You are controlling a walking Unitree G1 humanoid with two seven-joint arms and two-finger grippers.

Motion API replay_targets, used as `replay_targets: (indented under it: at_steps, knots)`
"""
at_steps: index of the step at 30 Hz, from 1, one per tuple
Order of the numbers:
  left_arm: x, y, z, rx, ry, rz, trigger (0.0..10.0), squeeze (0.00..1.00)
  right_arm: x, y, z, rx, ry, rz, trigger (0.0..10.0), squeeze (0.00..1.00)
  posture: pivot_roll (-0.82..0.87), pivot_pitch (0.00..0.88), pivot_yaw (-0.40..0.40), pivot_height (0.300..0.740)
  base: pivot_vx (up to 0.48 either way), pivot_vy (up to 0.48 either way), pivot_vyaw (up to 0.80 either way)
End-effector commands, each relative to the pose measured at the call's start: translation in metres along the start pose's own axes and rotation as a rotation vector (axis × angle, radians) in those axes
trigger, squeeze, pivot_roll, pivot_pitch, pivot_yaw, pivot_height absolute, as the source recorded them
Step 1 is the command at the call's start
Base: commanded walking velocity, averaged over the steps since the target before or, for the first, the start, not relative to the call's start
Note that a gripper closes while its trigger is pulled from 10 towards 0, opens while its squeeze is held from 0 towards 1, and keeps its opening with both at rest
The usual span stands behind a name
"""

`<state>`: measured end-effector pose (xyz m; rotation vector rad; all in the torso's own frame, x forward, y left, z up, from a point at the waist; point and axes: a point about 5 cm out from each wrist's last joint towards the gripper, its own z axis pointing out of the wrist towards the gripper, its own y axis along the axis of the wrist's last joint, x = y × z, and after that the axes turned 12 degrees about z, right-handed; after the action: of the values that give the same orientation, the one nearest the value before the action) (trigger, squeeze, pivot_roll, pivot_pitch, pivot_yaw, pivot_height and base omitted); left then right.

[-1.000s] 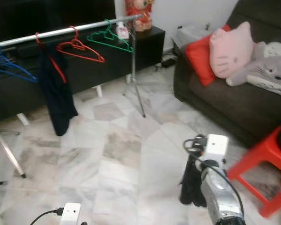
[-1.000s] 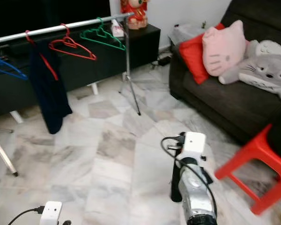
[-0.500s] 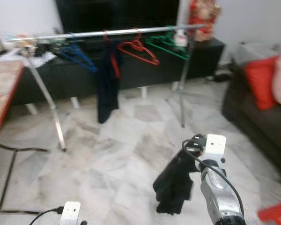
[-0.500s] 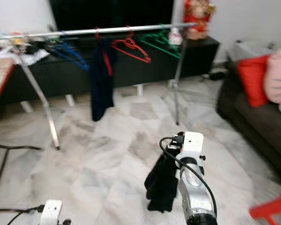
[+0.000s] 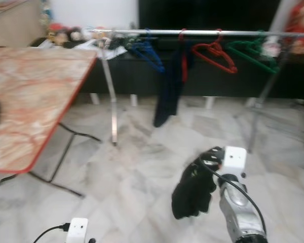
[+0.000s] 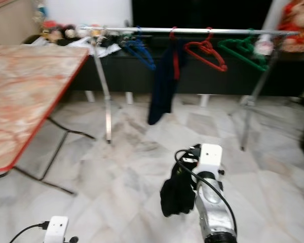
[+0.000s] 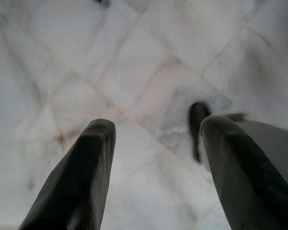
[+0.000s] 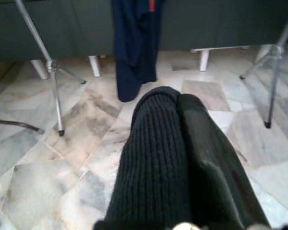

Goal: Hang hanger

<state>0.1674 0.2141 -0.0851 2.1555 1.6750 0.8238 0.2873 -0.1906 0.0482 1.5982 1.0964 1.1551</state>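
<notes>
Right gripper (image 5: 200,174) is clamped on a black knitted garment (image 5: 191,191); in our right wrist view the ribbed cloth (image 8: 158,163) drapes over one finger, with the other black finger (image 8: 206,167) pressed against its side. We hold it low in front, above the marble floor (image 5: 131,172), well short of the rack. Our silver right arm (image 5: 238,212) runs up from the lower edge, with a white camera block (image 5: 234,158) and a black cable on the wrist.

Left gripper (image 7: 156,158) hangs idle with its two fingers (image 7: 81,177) spread apart, pointing down at pale marble tiles and holding nothing.

Clothes rail (image 5: 202,33) spans the far side in front of a dark low cabinet (image 6: 202,76). On the rail, from our left: blue hangers (image 5: 147,50), a red hanger carrying a dark navy garment (image 5: 168,86), an empty red hanger (image 5: 215,51), and green hangers (image 5: 251,49) near the right end. The rack's metal leg (image 5: 111,101) stands just beside a folding table (image 5: 30,96) with a marbled top and red edge, on our left. Small cluttered items sit at the rail's left end, too blurred to identify. Both head views are soft.
</notes>
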Motion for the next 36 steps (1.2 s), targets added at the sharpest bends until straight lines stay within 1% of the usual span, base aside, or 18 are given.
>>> replay_targets:
  at_steps: [1, 6, 9, 12, 27, 36]
  knots:
    - [0.003, -0.0008, 0.0, 0.009, 0.005, 0.005, 10.0, 0.0, 0.0073, 0.0101, 0.0037, -0.044, 0.021, 0.007, 10.0, 0.0, -0.13, 0.031, -0.023, 0.74, 0.0, 0.0, 0.8]
    - [0.0031, -0.0008, 0.0, 0.009, 0.005, 0.005, 10.0, 0.0, 0.0074, 0.01, 0.0038, -0.044, 0.021, 0.007, 10.0, 0.0, -0.13, 0.031, -0.023, 0.74, 0.0, 0.0, 0.8]
    - [0.003, -0.002, -0.0001, 0.017, -0.001, -0.008, 10.0, 0.0, 0.0059, 0.0073, 0.0036, -0.026, 0.013, 0.014, 10.0, 0.0, -0.13, 0.04, -0.022, 0.74, 0.0, 0.0, 0.0]
    - [0.0031, -0.0001, 0.0004, 0.011, -0.005, -0.019, 10.0, 0.0, 0.0082, 0.0059, 0.0046, -0.019, 0.016, 0.019, 10.0, 0.0, -0.12, 0.045, -0.022, 0.74, 0.331, 0.0, 0.0]
    - [0.0016, 0.0015, 0.0005, 0.0, 0.0, -0.017, 10.0, 0.0, 0.0076, 0.0048, 0.0052, -0.014, 0.007, 0.04, 10.0, 0.0, -0.12, 0.044, -0.027, 0.74, 0.0, 0.0, 0.0]
    - [0.003, 0.0014, 0.0003, -0.005, -0.001, -0.016, 10.0, 0.0, 0.0101, 0.0041, 0.0066, -0.001, 0.012, 0.033, 10.0, 0.0, -0.12, 0.044, -0.028, 0.74, 0.0, 0.0, -0.7]
